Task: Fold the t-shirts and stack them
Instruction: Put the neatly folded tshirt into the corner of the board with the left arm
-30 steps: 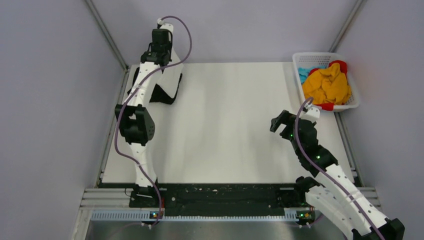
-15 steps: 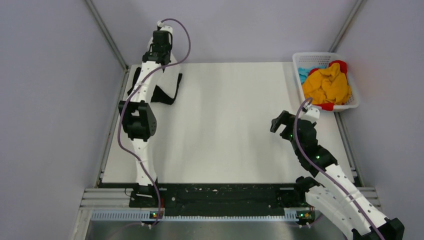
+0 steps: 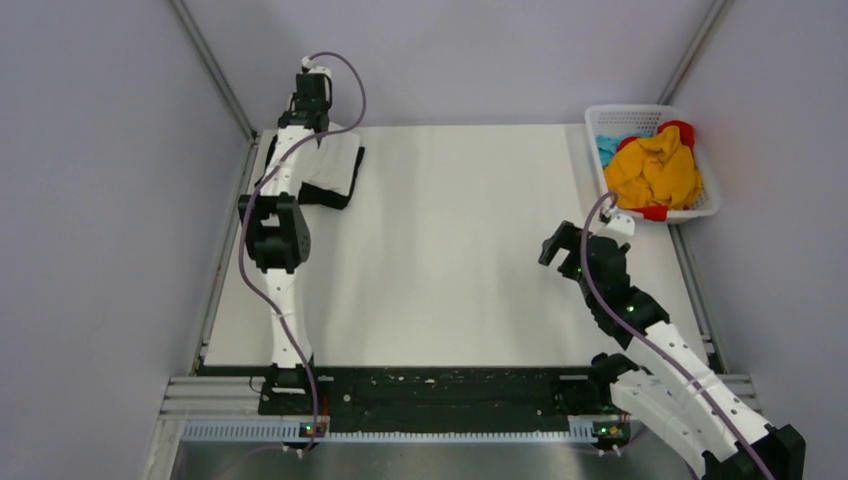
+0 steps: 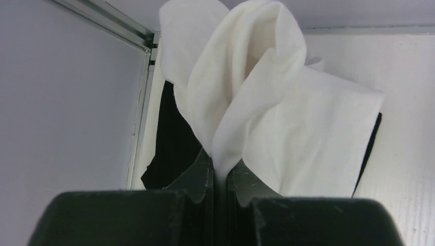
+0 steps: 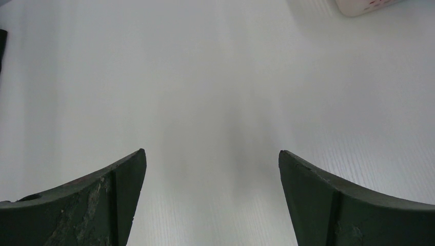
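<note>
White tabletop (image 3: pixel 450 250), grey walls around. Left gripper (image 4: pixel 219 174) is at the far-left corner, jaws pinched tight on a raised fold of the soft white cloth t-shirt (image 4: pixel 308 128). The rest of it lies on the black cloth t-shirt (image 4: pixel 174 148), flat on the table. Right gripper (image 5: pixel 211 154) is spread wide, holding nothing, above the tabletop near the white plastic lattice basket (image 3: pixel 598 118) of yellow, red and blue clothes (image 3: pixel 655 172).
</note>
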{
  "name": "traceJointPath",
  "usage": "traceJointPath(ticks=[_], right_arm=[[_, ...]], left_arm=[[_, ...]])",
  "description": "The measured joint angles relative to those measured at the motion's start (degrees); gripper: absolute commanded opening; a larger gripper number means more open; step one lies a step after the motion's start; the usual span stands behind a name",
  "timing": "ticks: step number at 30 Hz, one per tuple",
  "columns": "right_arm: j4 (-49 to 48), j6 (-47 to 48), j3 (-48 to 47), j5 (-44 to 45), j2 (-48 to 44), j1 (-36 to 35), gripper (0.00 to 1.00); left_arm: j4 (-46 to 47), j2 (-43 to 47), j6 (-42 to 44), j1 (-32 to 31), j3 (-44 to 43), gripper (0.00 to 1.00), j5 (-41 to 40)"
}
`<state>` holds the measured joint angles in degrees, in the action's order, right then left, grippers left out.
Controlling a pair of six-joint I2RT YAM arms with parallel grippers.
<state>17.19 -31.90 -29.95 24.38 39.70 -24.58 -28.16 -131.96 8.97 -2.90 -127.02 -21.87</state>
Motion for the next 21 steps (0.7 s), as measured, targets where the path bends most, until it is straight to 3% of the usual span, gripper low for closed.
traceJointPath(ticks=[2,4,5,6,7,9,10,16,21], right_arm=[[-0.02,0.00,0.00,0.00,0.35,0.00,0.99],[-0.04,0.00,0.00,0.00,0.70,0.00,0.99],[-0.04,0.00,0.00,0.02,0.98,0.00,0.99],[-0.04,0.00,0.00,0.02,1.31,0.00,0.99],[-0.04,0.00,-0.02,0.02,1.66,0.00,0.99],[-0.04,0.07,-0.02,0.02,2.12,0.00,0.99],[-0.04,0.17,-0.02,0.02,2.27,0.00,0.99],[0.00,0.28,-0.02,-0.24,2.25,0.00,0.99],[0.20,0.61,-0.02,-2.21,0.42,0.00,0.99]], left_arm=[[0.11,-0.24,-0.13,0.83,-0.04,0.06,0.04],[0.28,-0.66,-0.52,1.66,-0.04,0.22,0.04],[0.37,-0.81,-0.79,2.19,-0.04,0.34,0.02],[0.37,-1.09,-1.27,2.67,-0.04,0.56,0.02],[0.42,-1.29,-1.38,3.19,-0.04,0.71,0.04],[0.79,-1.62,-2.34,4.37,-0.04,0.95,0.20],[0.76,-1.68,-3.19,5.05,-0.04,0.98,0.48],[0.26,-0.26,-9.33,9.29,0.48,0.99,3.93],[-0.15,9.09,-16.00,10.21,7.04,0.99,9.46]])
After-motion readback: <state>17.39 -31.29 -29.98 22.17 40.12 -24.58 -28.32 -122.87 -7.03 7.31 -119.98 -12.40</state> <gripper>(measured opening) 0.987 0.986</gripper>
